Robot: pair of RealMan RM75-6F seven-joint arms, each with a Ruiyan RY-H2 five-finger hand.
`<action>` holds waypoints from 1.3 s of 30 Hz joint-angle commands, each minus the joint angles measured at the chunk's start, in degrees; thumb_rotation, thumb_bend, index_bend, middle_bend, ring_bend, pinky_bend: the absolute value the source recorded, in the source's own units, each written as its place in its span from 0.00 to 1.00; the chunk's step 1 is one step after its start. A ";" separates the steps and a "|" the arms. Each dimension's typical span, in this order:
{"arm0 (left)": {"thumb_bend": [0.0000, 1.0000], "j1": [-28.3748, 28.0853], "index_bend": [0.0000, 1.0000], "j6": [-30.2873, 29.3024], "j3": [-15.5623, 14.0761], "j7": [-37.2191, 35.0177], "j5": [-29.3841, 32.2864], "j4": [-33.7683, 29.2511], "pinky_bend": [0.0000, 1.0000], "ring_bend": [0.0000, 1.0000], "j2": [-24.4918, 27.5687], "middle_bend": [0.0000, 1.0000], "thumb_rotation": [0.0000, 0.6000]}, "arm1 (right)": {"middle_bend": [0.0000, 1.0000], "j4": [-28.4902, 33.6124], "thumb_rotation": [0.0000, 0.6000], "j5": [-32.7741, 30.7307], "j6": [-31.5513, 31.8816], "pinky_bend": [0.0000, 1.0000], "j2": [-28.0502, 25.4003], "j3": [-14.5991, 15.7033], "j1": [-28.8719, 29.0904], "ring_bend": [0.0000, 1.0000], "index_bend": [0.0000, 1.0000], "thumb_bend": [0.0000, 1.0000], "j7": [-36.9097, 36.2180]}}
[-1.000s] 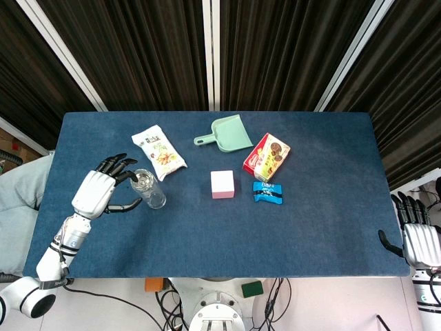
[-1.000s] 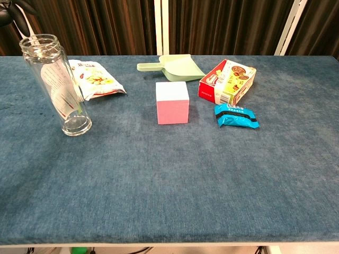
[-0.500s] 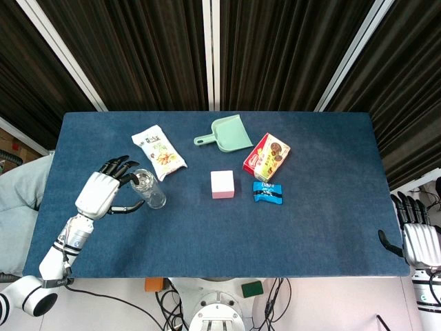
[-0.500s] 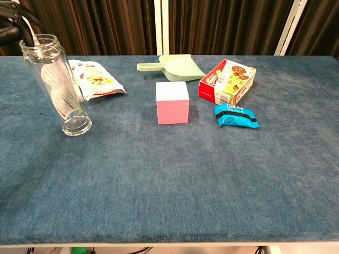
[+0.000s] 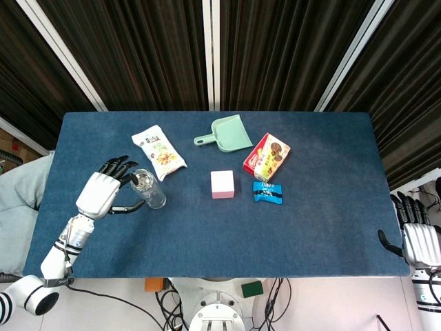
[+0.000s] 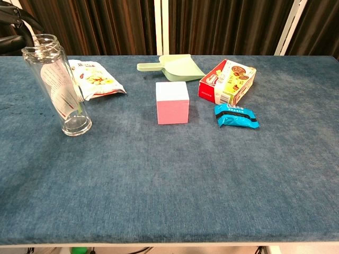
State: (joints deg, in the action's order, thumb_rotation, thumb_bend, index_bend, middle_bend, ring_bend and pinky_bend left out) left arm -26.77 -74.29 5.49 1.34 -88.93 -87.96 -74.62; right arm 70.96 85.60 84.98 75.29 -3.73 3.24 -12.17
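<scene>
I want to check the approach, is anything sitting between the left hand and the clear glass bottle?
Nothing visible does. The left hand is open right beside the glass bottle, fingers spread around its upper part, with only bare blue table below. The snack bag lies beyond the bottle, on the far side.

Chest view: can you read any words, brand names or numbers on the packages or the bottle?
None reads clearly.
Biscuit box: print and a large red logo, too blurred.
Blue snack packet: white lettering, too small.
Snack bag: text at top, blurred.
Glass bottle: label print, illegible.
</scene>
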 commanded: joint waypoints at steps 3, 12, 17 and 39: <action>0.15 -0.16 0.46 0.41 -0.18 0.06 0.06 0.39 0.17 0.09 -0.34 0.19 0.14 | 0.00 0.08 1.00 0.02 0.05 0.00 -0.05 0.01 -0.01 0.00 0.00 0.33 0.08; 0.15 -0.34 0.46 0.56 -0.18 -0.07 0.15 0.64 0.17 0.09 -0.57 0.19 0.14 | 0.00 0.27 1.00 -0.06 0.05 0.00 -0.22 -0.04 -0.04 0.00 0.00 0.33 0.20; 0.15 -0.39 0.46 1.18 -0.25 0.13 0.76 0.58 0.17 0.09 -0.57 0.19 0.14 | 0.00 0.19 1.00 -0.02 -0.06 0.00 -0.09 0.05 -0.02 0.00 0.00 0.33 0.20; 0.15 -0.34 0.46 0.74 -0.49 0.25 0.37 0.85 0.17 0.09 -0.87 0.19 0.15 | 0.00 -0.16 1.00 -0.13 -0.10 0.00 0.05 0.06 -0.10 0.00 0.00 0.33 0.01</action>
State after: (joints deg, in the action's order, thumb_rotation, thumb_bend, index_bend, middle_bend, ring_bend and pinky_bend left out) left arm -27.11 -73.56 5.01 1.58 -88.56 -87.11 -75.48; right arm 70.80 85.46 84.89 75.33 -3.68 3.13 -12.17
